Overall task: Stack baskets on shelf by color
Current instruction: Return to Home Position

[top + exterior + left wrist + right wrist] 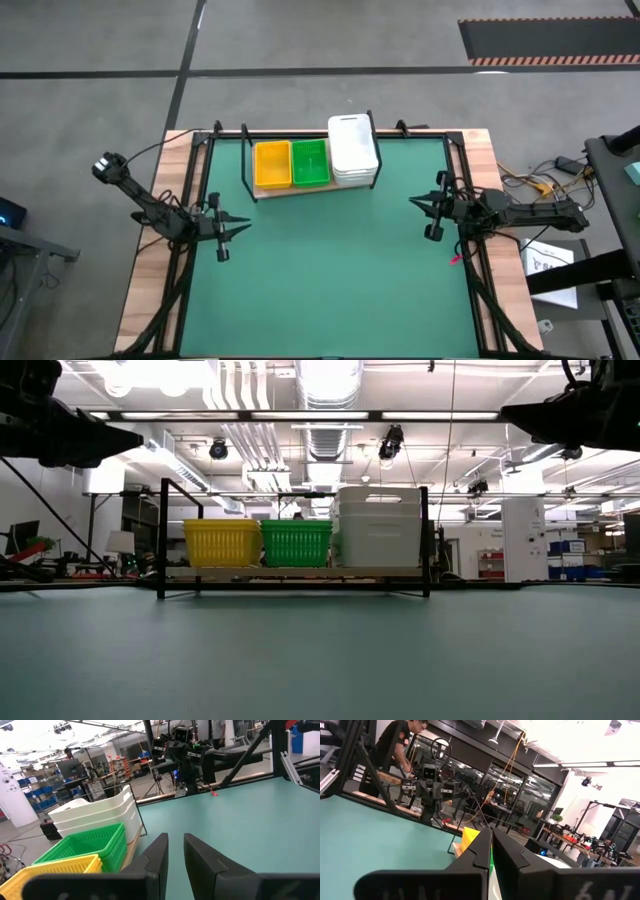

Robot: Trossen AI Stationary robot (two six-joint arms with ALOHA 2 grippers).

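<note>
The shelf (300,190) stands at the table's far edge, its wooden board (300,572) on a black wire frame. On it sit three stacks side by side: yellow baskets (272,163) on the left, green baskets (310,161) in the middle, and taller white baskets (353,150) on the right. The stacks also show in the low view: yellow (222,542), green (296,543), white (380,525). My left gripper (238,225) hovers by the table's left edge, open by a narrow gap (175,840). My right gripper (418,203) hovers by the right edge, shut (491,832). Neither touches anything.
The green mat (330,280) lies bare between the two arms and toward the near edge. Cables and paper lie beyond the table's right side (545,260). A person (400,745) stands behind the table's left side, beyond my left arm.
</note>
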